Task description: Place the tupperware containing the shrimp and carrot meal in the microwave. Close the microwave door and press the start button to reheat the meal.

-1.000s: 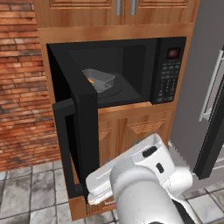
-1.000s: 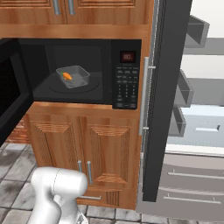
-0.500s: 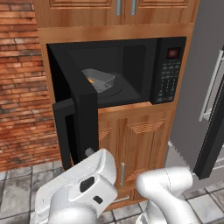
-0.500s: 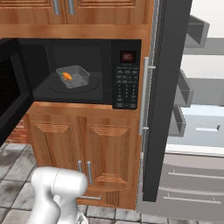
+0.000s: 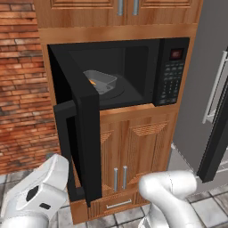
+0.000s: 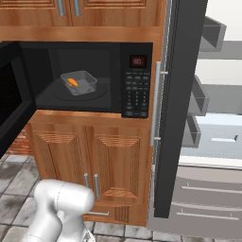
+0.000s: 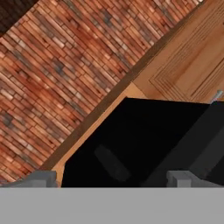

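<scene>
Low by the open door: gripper with its two grey finger tips spread wide apart, nothing between them
Hand's outlook: black face of the microwave door just ahead, brick wall and a wooden cabinet panel beyond it
Arm: white body low at the left of the left base view, beside the door's handle; whether it touches the handle cannot be told
Microwave door: broad black panel swung out to the left on its hinge, thick vertical bar handle on its outer face
Microwave: wide black built-in oven set in wood cabinets, cavity open, keypad panel on the right with a small red display
Tub: small shallow grey see-through box with a flared rim, upright on the round turntable inside the cavity, left of centre
Meal: small orange pieces with a hint of green, at the left end of the tub, far smaller than it
Surroundings: tall dark fridge door open just right of the microwave, grey shelf bins on its inner side; wooden cupboard doors below, grey tiled floor
</scene>
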Available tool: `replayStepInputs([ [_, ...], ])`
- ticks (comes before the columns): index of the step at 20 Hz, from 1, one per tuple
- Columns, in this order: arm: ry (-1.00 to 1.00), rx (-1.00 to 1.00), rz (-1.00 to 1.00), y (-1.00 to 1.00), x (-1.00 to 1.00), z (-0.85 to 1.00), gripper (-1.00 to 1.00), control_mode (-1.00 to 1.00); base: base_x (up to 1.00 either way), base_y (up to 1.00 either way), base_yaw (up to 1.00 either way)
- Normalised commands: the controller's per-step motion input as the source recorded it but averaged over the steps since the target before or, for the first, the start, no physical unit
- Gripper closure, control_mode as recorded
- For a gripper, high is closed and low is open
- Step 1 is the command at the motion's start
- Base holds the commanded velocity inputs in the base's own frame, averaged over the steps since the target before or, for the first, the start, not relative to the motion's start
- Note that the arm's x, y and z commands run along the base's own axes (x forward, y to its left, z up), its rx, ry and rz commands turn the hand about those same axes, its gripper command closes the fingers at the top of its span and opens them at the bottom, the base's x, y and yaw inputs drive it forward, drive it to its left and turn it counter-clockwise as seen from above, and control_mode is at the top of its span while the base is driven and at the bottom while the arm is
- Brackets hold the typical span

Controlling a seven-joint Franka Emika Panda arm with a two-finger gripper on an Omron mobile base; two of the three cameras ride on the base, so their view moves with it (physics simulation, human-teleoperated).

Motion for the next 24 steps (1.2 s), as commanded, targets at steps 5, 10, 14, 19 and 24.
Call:
replayStepInputs([
  [5,0.00,-0.13,-0.14,0.59,0.78,-0.19,-1.00,-1.00,0.00,0.00,0.00],
  [10,0.00,-0.18,-0.20,0.63,0.88,-0.19,-1.00,-1.00,0.00,0.00,0.00],
  [14,0.00,-0.24,-0.20,0.79,0.81,-0.19,-1.00,-1.00,0.00,0.00,0.00],
  [19,0.00,-0.23,-0.19,0.78,0.73,-0.22,-1.00,-1.00,0.00,0.00,0.00],
  [24,0.01,-0.14,-0.28,0.22,0.60,-0.18,-1.00,-1.00,0.00,0.00,0.00],
])
